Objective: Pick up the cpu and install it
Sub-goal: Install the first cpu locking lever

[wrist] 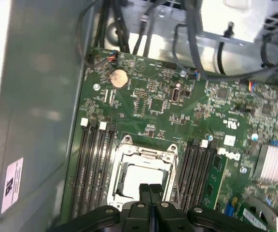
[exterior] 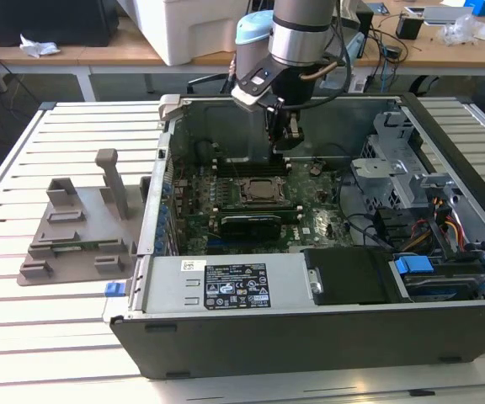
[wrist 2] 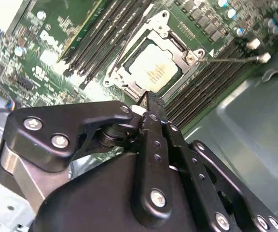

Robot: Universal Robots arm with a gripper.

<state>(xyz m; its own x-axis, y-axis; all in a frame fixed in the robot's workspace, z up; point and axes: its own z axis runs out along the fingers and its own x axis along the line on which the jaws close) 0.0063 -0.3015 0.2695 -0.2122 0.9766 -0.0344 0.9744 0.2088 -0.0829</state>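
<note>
cpu: lying flat in socket on motherboard, metal top up | jaws: pressed together, gripping nothing, poised just above socket's edge | case: open on worktop, grey tray beside it

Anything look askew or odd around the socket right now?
The cpu lies flat and square in its socket. One oddity in the second wrist view: a thin metal lever sticks out from the socket's corner across the memory slots instead of lying along the frame.
</note>
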